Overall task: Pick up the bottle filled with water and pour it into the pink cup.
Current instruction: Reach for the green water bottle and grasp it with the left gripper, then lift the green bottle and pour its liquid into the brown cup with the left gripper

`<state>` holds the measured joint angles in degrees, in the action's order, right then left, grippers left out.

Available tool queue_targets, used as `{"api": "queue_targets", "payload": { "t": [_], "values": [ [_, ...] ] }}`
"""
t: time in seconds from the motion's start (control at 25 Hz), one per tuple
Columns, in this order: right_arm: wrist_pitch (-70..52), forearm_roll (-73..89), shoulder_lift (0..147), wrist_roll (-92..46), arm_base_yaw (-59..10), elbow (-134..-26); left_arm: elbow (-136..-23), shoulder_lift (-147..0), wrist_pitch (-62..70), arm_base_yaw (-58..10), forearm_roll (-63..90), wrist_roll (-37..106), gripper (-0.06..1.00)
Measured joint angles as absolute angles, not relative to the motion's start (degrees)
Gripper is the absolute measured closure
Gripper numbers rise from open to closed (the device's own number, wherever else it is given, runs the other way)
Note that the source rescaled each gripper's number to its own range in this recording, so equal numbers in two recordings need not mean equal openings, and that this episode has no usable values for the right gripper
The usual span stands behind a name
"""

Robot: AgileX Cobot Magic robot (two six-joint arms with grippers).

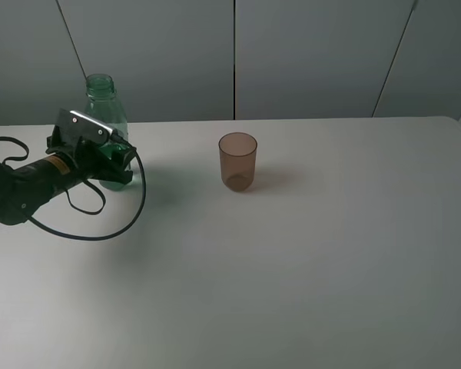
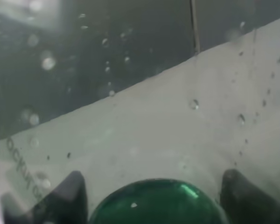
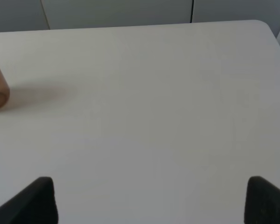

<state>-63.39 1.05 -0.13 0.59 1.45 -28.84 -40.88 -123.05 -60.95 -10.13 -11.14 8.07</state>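
Our left gripper (image 1: pixel 115 164) sits low on the tall transparent green plastic bottle (image 1: pixel 104 104), its dark fingers (image 2: pixel 71 196) flanking the green body. Through the droplet-blurred wrist view we cannot tell whether they clamp it or merely touch. We judge the low hold leaves the uncapped neck free for pouring. The bottle stands upright at the back left of the white table (image 1: pixel 292 269), well apart from the small translucent brownish-pink plastic cup (image 1: pixel 237 160). Our right gripper (image 3: pixel 151 200) hangs spread wide, empty.

White bench (image 1: pixel 307 269), surface plain. Grey wall panels (image 1: pixel 315 54) stand behind the bench's far edge, with dark seams between them.
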Motion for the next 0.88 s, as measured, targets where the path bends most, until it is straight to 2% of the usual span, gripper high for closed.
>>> {"api": "queue_targets", "payload": {
  "t": [0.28,0.52,0.68,0.88],
  "values": [
    [-63.39,1.05,-0.13,0.59,1.45,-28.84,-40.88,-122.78,-63.02,-10.13,-14.24,8.81,0.93],
    [-63.39,1.05,-0.13,0.59,1.45,-28.84,-42.09,-117.06,-63.1,-10.13,-19.44,12.11,0.93],
    [-63.39,1.05,-0.13,0.59,1.45,-28.84,-47.98,-115.19,-61.72,-10.13,-23.98,13.48,0.93],
    [-63.39,1.05,-0.13,0.59,1.45,-28.84,-58.2,-115.16,-53.42,-10.13,-33.84,11.35,0.93]
  ]
}}
